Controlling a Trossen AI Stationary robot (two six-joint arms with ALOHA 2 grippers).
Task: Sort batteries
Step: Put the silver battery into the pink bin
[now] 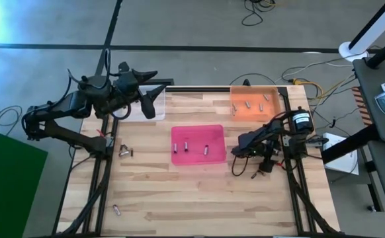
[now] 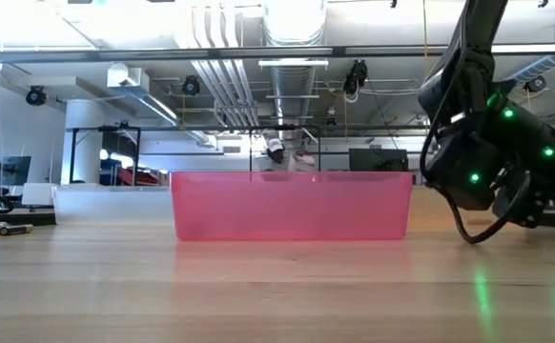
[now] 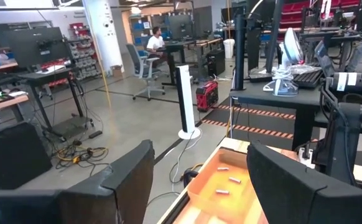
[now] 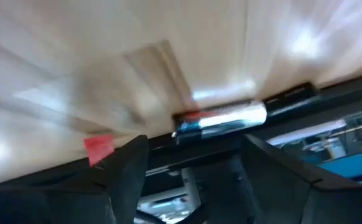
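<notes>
High view first: I see the right gripper point(image 1: 237, 165) low over the wooden table point(image 1: 179, 198), just right of the pink tray point(image 1: 198, 132), with its arm folded near the table's right rail. Through the right wrist view, its fingers point(image 4: 128, 165) stand parted with nothing between them, and one battery point(image 4: 221, 119) lies on the wood just ahead of them, at the table's edge.

I count three batteries point(image 1: 196, 147) inside the pink tray and several more point(image 1: 253, 102) in the orange tray point(image 1: 235, 112) at the far right corner. Two loose ones point(image 1: 125, 151) rest on the table near the left rail, and another point(image 1: 116, 210) lies alone towards the near left corner.

My left gripper point(image 1: 151, 92) hangs raised at the table's far left corner, above a clear tray point(image 1: 159, 114). Its jaws are spread wide and hold nothing; the left wrist view looks past its fingers point(image 3: 131, 171) towards the orange tray point(image 3: 199, 193).
</notes>
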